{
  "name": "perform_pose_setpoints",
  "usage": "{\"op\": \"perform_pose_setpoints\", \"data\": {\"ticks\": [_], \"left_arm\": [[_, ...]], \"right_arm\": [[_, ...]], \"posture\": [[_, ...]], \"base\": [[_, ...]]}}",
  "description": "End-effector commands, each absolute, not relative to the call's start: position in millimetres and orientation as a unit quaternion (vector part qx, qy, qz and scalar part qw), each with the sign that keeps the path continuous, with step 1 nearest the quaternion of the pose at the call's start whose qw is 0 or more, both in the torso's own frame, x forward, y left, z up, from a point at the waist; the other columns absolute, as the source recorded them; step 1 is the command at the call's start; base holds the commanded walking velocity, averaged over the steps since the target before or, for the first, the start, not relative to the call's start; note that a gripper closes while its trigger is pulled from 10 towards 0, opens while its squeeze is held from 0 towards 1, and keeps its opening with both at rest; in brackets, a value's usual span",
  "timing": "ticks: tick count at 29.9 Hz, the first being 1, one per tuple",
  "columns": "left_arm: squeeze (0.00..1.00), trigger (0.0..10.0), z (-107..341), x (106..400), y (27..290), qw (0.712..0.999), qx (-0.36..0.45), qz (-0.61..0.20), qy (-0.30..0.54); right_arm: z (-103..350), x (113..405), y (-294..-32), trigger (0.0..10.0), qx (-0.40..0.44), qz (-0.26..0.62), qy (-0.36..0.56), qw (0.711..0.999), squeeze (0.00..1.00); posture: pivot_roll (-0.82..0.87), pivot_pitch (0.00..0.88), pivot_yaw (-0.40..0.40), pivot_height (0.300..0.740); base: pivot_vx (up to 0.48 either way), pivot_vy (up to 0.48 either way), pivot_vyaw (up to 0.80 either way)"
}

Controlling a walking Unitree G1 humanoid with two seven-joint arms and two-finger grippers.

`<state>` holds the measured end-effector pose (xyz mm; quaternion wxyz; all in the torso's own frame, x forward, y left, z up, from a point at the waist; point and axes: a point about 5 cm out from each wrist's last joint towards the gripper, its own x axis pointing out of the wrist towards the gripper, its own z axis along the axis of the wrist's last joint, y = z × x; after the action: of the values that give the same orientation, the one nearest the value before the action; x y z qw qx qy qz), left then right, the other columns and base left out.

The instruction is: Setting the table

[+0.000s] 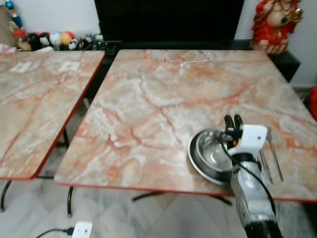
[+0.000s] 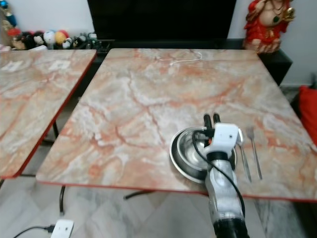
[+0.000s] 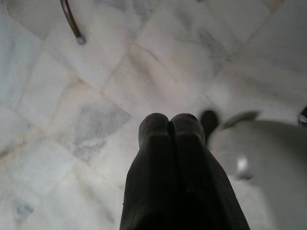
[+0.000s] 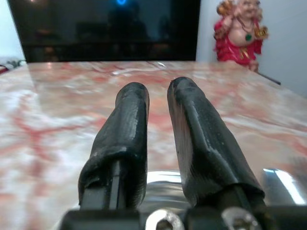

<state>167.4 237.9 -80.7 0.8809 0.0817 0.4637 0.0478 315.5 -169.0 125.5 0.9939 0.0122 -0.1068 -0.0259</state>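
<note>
A steel bowl (image 1: 212, 151) sits inside a steel plate (image 1: 194, 159) near the front right of the marble table (image 1: 163, 104). A fork (image 2: 252, 148) and a second thin utensil (image 2: 243, 161) lie just right of the plate. My right gripper (image 1: 232, 120) hovers over the bowl's far rim, pointing away from me; its fingers (image 4: 132, 120) stand slightly apart with nothing between them. The bowl's shiny rim (image 4: 163, 178) shows under them. My left gripper (image 3: 169, 123) hangs shut over the pale marble floor.
A second marble table (image 1: 34, 99) stands to the left across a narrow gap. A white cable (image 1: 196, 59) lies at the main table's far edge. Behind are a black screen (image 1: 168, 20), a red figurine (image 1: 273, 22) and small toys (image 1: 49, 39).
</note>
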Motion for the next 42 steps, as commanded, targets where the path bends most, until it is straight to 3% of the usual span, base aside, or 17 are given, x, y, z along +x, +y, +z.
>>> {"op": "perform_pose_setpoints", "data": {"ticks": [1, 13, 21, 42], "left_arm": [[0.0, 10.0, -82.0, 160.3, 245.0, 0.875, 0.089, 0.053, 0.473], [0.0, 10.0, -82.5, 159.4, 244.6, 0.874, 0.089, 0.055, 0.474], [0.0, 10.0, -82.0, 160.7, 244.9, 0.875, 0.087, 0.059, 0.473], [0.0, 10.0, -81.0, 163.1, 244.7, 0.876, 0.086, 0.061, 0.471]], "right_arm": [[133.7, 317.5, -158.6, 10.0, 0.022, -0.014, -0.123, 0.992, 0.0], [126.3, 315.3, -149.4, 10.0, 0.027, -0.014, -0.108, 0.994, 0.0], [131.5, 318.4, -147.7, 10.0, 0.028, -0.007, -0.113, 0.993, 0.0], [131.7, 322.4, -147.1, 10.0, 0.048, -0.024, -0.106, 0.993, 0.0]], "posture": [[-0.01, 0.0, 0.0, 0.74], [0.02, 0.0, -0.003, 0.74], [0.02, 0.0, -0.008, 0.74], [0.02, 0.015, -0.004, 0.74]], "base": [[0.0, 0.48, 0.0], [0.0, 0.48, 0.0], [0.0, 0.48, 0.73], [0.0, 0.48, 0.0]]}}
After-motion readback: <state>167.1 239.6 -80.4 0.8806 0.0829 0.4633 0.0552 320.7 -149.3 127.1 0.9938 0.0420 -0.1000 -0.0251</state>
